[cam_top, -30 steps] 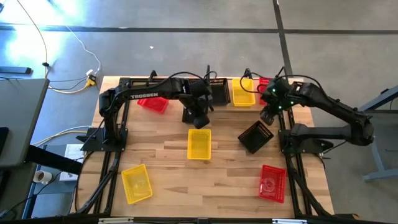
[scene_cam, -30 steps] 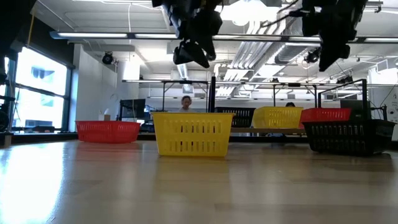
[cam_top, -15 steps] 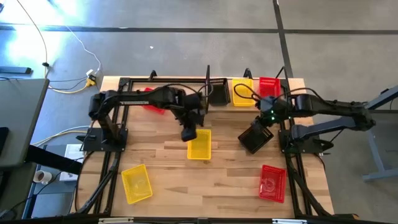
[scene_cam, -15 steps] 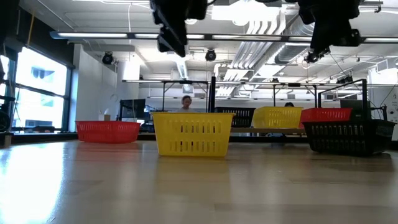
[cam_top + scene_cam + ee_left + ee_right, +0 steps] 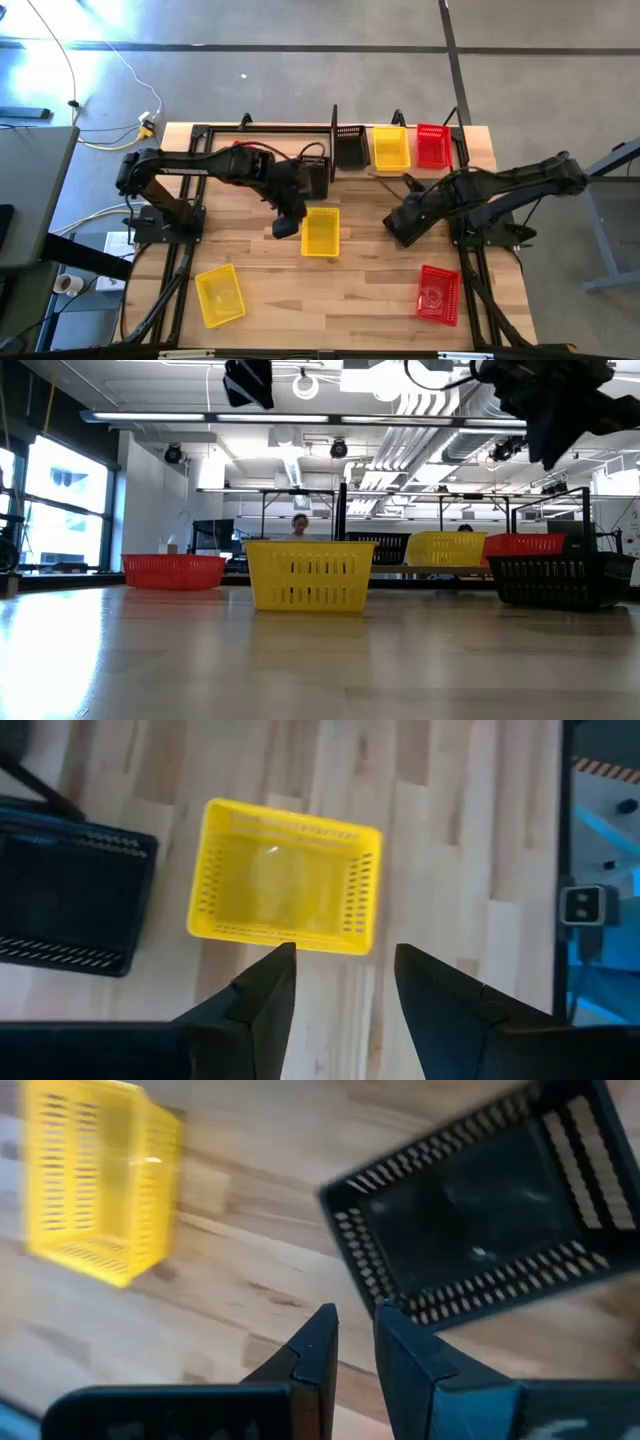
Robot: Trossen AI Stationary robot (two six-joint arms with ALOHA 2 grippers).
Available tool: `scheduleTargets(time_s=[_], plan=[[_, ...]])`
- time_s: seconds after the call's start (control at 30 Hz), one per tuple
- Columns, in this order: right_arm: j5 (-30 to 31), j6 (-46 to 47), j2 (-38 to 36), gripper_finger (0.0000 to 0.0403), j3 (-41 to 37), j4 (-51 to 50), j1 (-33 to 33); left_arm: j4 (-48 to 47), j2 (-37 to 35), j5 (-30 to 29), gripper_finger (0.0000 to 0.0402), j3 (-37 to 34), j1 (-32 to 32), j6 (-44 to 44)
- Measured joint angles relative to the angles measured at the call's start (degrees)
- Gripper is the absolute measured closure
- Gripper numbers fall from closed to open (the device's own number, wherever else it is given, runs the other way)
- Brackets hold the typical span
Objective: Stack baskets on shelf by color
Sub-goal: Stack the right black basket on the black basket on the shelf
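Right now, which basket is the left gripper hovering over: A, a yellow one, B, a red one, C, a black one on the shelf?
A: the left wrist view shows the open left gripper above the yellow basket mid-table.

Left gripper [image 5: 284, 228] hangs at 9 o'clock of the centre yellow basket [image 5: 320, 231], just beside its wall; fingers apart. Bare table [image 5: 270, 270] lies open toward 6 and 7 o'clock. Black basket [image 5: 318, 178] blocks at 12 o'clock. Right gripper [image 5: 398, 217] sits over the tilted black basket [image 5: 413, 222]; open wood between it and the yellow basket, at its 9 o'clock.
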Motion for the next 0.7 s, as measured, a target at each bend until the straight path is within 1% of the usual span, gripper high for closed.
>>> scheduleTargets(time_s=[0.23,0.47,0.6,0.7], plan=[[-0.4,11.6,5.8,0.0347,0.0,-3.8,4.2,-0.1,-1.3,0.0,0.0241,0.0,-4.5,0.4],[-0.8,23.7,9.6,0.0347,0.0,-6.4,7.8,-0.2,-1.2,0.0,0.0241,0.0,-7.9,0.5],[-0.7,28.9,11.7,0.0347,0.0,-7.0,9.5,-0.2,-1.2,0.0,0.0241,0.0,-9.2,0.6],[-0.8,30.3,13.8,0.0347,0.0,-6.7,10.5,-0.2,-1.2,-0.2,0.0241,0.0,-9.7,1.4]])
